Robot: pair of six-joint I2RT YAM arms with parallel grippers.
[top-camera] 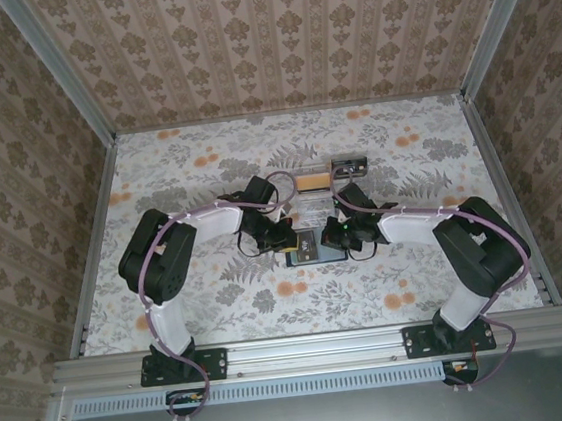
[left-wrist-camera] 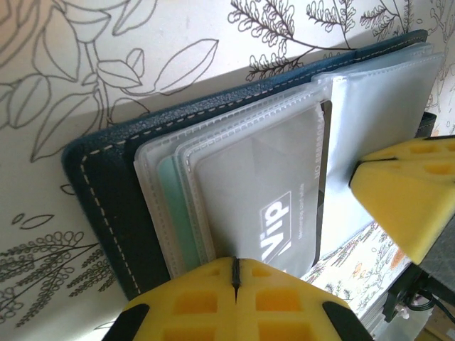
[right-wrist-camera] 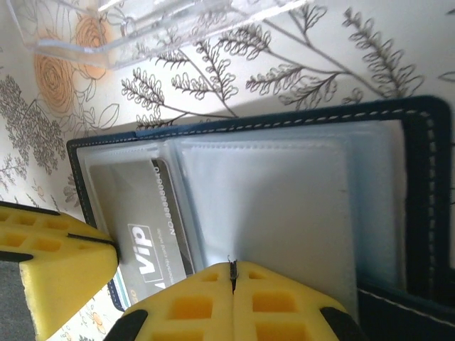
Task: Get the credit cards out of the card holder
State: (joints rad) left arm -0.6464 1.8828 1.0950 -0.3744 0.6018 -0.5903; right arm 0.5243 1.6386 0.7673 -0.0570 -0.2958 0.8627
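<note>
The dark blue-grey folding card holder [top-camera: 315, 247] lay open in the middle of the bench [top-camera: 176, 171]. The left tool [left-wrist-camera: 234, 273] was clenched at the grey plastic VIP card [left-wrist-camera: 263, 177], and the right tool [right-wrist-camera: 231, 275] at the clear sleeves [right-wrist-camera: 270, 199]. A weak pinch could slip, or drag the holder along.

The left gripper [left-wrist-camera: 234, 278], yellow pads pressed together, sat at bottom centre against the lower edge of a grey "Vip" card [left-wrist-camera: 263, 177] in the clear sleeves of the open card holder [left-wrist-camera: 99, 192]. A teal card [left-wrist-camera: 173, 206] showed just left of it. The right gripper's yellow pad [left-wrist-camera: 409, 195] stood at the right edge, and the holder lay on a floral table [left-wrist-camera: 106, 64].
</note>
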